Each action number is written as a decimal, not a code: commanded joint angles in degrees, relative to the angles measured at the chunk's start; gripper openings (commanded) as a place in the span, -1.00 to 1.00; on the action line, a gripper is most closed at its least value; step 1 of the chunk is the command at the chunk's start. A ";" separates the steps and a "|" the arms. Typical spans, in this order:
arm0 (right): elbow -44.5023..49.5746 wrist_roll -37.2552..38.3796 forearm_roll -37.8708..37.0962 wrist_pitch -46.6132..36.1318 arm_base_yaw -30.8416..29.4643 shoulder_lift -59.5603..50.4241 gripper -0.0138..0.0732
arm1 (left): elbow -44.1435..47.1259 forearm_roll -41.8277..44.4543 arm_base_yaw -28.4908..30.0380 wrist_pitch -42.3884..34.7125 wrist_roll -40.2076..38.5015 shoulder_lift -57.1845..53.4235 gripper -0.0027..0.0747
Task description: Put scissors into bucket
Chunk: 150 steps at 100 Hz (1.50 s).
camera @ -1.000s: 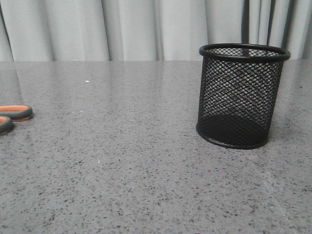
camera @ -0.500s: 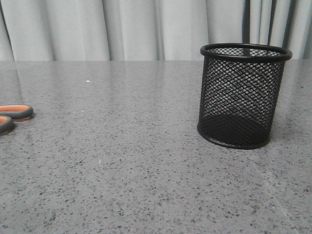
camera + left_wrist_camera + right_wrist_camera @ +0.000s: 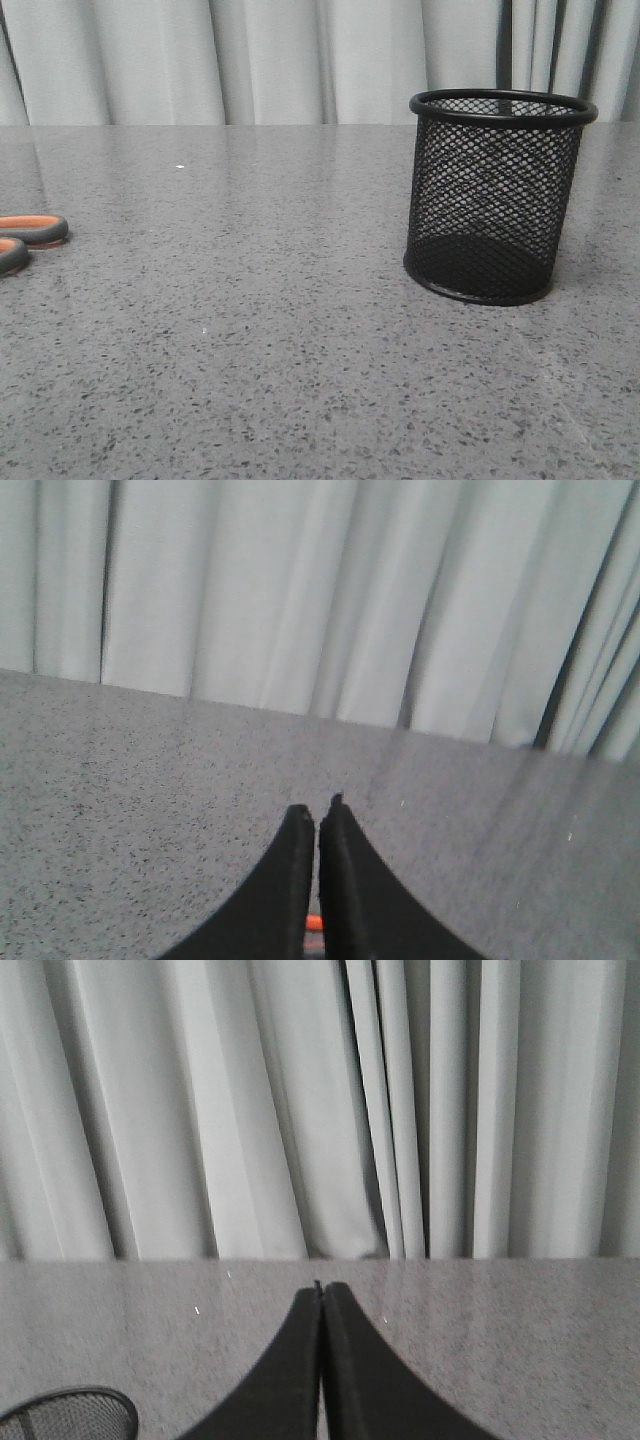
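Note:
The scissors [image 3: 28, 238] lie flat on the grey table at the far left edge of the front view. Only their two dark grey, orange-lined loop handles show; the blades are out of frame. The bucket [image 3: 494, 195], a black wire-mesh cup, stands upright and empty on the right. Neither gripper shows in the front view. My left gripper [image 3: 317, 810] is shut above the table, with a small orange spot [image 3: 313, 921] showing through the slit low between its fingers. My right gripper [image 3: 322, 1288] is shut and empty, and the bucket's rim [image 3: 70, 1412] shows at its side.
The grey speckled table [image 3: 260, 330] runs back to a pale pleated curtain [image 3: 270, 60] along its far edge. Nothing else stands on the table in these views.

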 commanded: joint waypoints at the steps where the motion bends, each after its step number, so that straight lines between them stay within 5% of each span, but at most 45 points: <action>1: -5.41 -0.27 -1.98 1.33 -0.15 5.78 -0.76 | -5.07 -0.41 -0.44 2.26 6.95 5.45 -0.81; 9: -9.21 -0.27 -1.98 5.67 -0.15 9.53 -0.54 | -6.95 -0.41 -1.99 2.71 8.37 8.81 -0.51; 18: -11.30 -0.27 -2.11 5.92 1.18 12.05 -0.07 | -8.05 2.05 -4.94 2.47 8.76 11.22 -0.22; 31: -12.42 -0.27 -2.73 6.33 2.91 14.57 0.45 | -10.17 10.48 -9.33 5.78 8.76 14.69 -0.18; 52: -12.50 -0.27 -2.73 6.71 3.17 15.36 0.37 | -15.05 26.38 -15.64 15.19 8.14 22.62 -0.17; 82: -12.50 -0.27 -2.73 6.71 5.41 15.36 0.35 | -24.55 60.45 -28.18 30.93 8.14 35.52 -0.16; 118: -12.50 -0.27 -2.73 6.71 9.46 15.36 0.35 | -39.08 57.43 -28.92 35.28 20.53 56.07 0.01; 150: -12.50 -0.27 -2.73 6.83 12.28 15.36 0.35 | -43.58 32.24 -12.34 41.20 45.35 64.49 0.01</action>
